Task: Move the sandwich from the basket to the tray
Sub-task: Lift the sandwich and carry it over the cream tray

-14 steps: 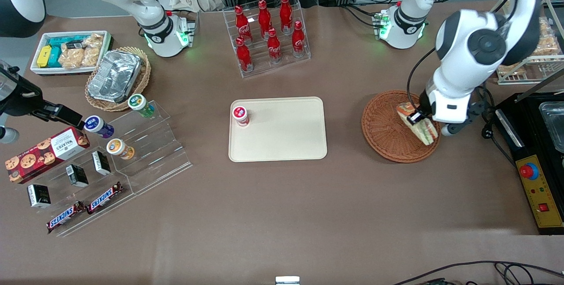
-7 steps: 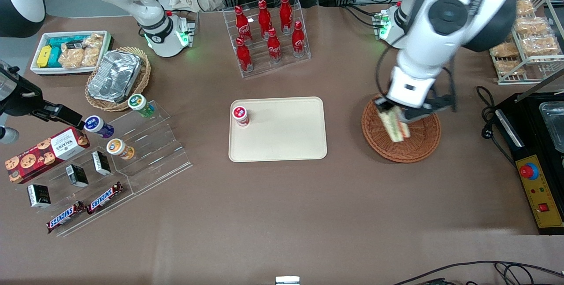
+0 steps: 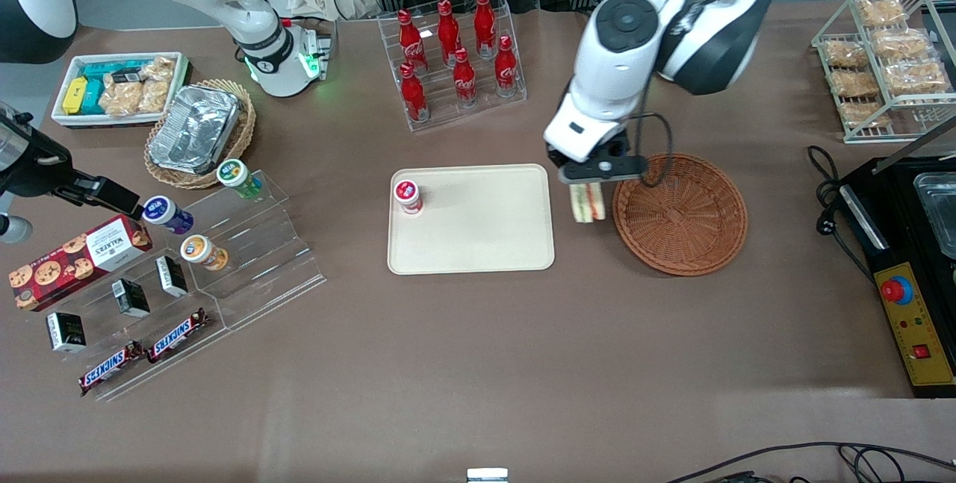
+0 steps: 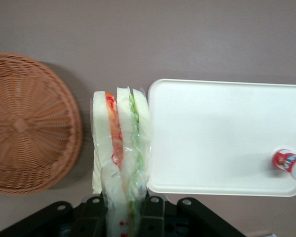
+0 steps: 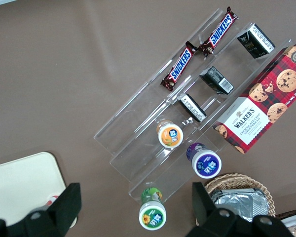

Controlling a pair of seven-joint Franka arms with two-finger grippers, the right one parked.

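My gripper (image 3: 590,183) is shut on the sandwich (image 3: 585,203), a plastic-wrapped white bread wedge with red, orange and green filling. It holds it in the air over the bare table between the reddish-brown wicker basket (image 3: 687,233) and the cream tray (image 3: 478,237). In the left wrist view the sandwich (image 4: 119,143) hangs between the black fingers (image 4: 153,217), with the basket (image 4: 24,123) on one side and the tray (image 4: 227,133) on the other. The basket holds nothing.
A small red-capped bottle (image 3: 407,196) stands on the tray's corner toward the parked arm. A clear rack of red cola bottles (image 3: 455,57) stands farther from the camera than the tray. A black machine (image 3: 907,244) and a rack of bagged pastries (image 3: 885,57) are at the working arm's end.
My gripper lifted the sandwich out of the basket and carried it sideways toward the tray. The basket is left with nothing in it.
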